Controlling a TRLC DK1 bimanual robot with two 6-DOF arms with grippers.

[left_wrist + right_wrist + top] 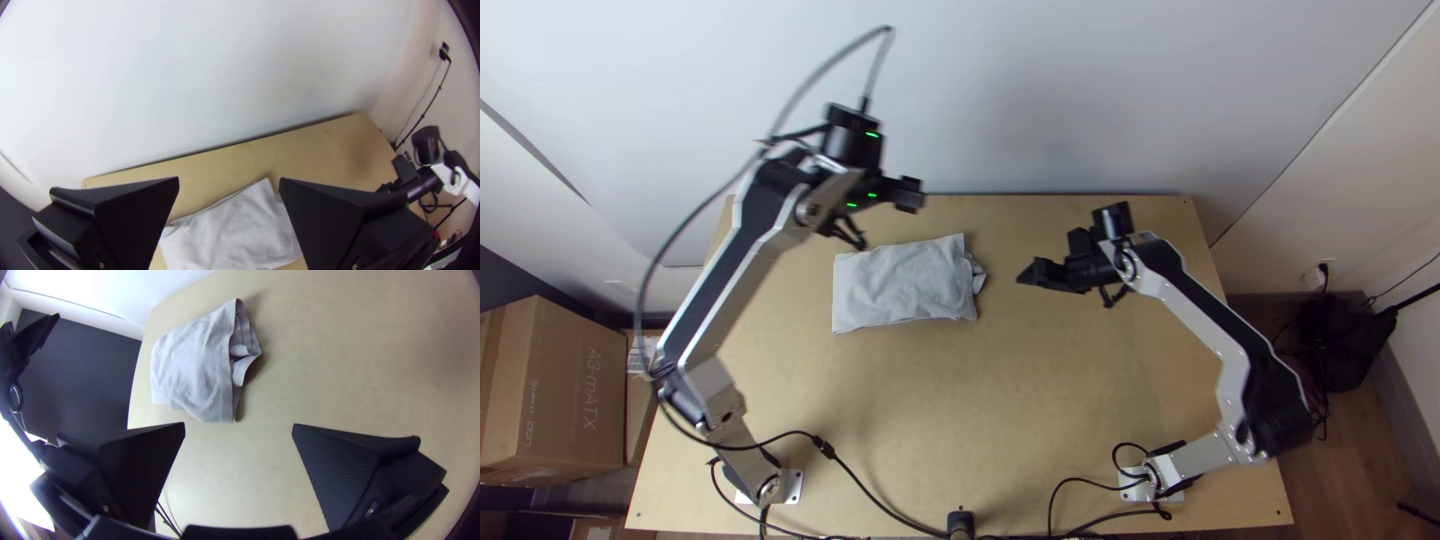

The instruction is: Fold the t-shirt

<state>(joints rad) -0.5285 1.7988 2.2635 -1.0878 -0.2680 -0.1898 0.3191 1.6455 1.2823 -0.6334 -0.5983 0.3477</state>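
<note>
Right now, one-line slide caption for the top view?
Folded light grey t-shirt on a wooden table, left gripper by its far edge, right gripper off to its right.

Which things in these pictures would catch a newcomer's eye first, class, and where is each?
The pale grey t-shirt stands out, folded into a rough rectangle on the far half of the wooden table, loose layers poking from its right end. Two robot arms flank it: the left gripper hangs open above its far side, and the right gripper is open over the table to its right.
</note>
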